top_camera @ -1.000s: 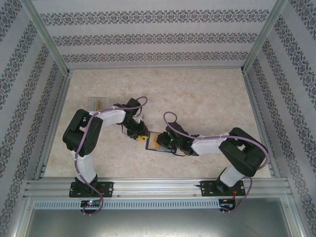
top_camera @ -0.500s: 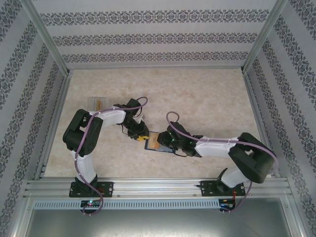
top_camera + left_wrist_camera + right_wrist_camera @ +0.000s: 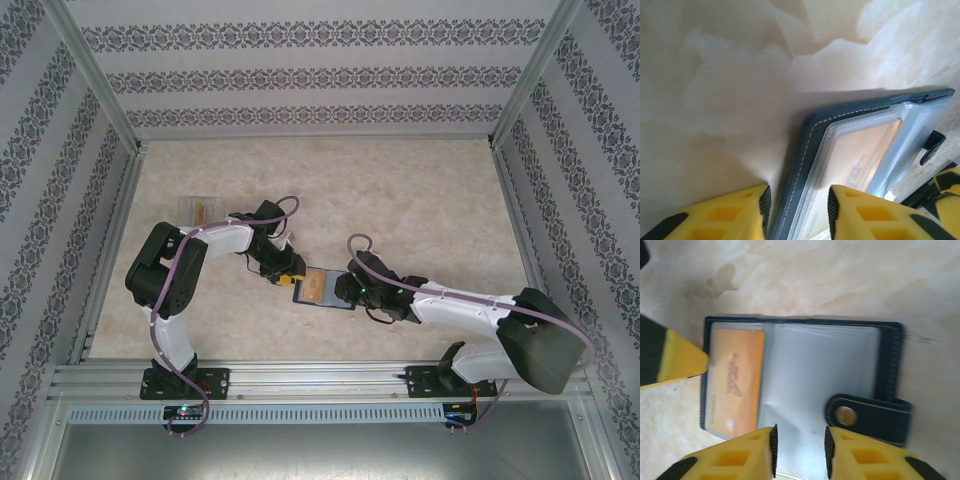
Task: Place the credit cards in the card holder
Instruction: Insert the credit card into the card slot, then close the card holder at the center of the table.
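Observation:
The card holder (image 3: 324, 289) lies open on the table between my two grippers, navy outside and blue-grey inside (image 3: 810, 365). An orange credit card (image 3: 735, 380) sits in its left clear sleeve, also showing through the plastic as the card (image 3: 865, 150). The clasp tab (image 3: 867, 415) sticks out at the holder's right side. My left gripper (image 3: 797, 200) is open, its pads standing on either side of the holder's stitched navy edge (image 3: 805, 145) with a gap on both sides. My right gripper (image 3: 800, 440) is open just over the empty right sleeve, with nothing pinched.
A clear plastic box (image 3: 198, 209) with something orange inside stands at the far left of the table, behind the left arm. The right arm stretches across the front right. Patterned walls and a metal frame close in the table.
Both grippers have opened wider. The right arm has moved higher and further right, its gripper drifting slightly right over the holder. The left arm has hardly moved.

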Robot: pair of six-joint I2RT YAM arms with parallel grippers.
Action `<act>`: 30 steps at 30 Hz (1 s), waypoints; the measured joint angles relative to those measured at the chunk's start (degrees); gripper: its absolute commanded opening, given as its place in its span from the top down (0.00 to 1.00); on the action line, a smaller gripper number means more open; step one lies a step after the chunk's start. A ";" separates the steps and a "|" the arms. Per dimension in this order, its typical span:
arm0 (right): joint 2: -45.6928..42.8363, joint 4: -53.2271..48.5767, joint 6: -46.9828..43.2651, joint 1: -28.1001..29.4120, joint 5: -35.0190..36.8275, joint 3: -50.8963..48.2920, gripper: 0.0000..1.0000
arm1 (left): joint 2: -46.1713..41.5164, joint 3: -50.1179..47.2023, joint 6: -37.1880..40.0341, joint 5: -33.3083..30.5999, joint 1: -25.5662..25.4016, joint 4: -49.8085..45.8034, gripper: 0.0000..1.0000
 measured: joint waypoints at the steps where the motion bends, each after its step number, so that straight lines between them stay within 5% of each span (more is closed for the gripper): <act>1: -0.63 -2.60 -0.90 -0.02 1.22 0.52 0.47 | -0.04 -0.04 0.00 0.20 0.02 0.11 0.58; 5: -0.74 -9.16 -4.55 0.04 4.83 4.33 0.35 | -0.07 -0.04 -0.02 0.42 0.02 0.24 0.58; 17: 14.16 -19.02 -7.41 5.73 14.75 19.56 0.36 | -0.07 -0.04 0.02 0.61 0.00 0.35 0.55; 30: 17.07 -21.86 -3.98 6.36 18.82 18.67 0.33 | -0.22 -0.39 0.02 0.61 0.02 0.79 0.55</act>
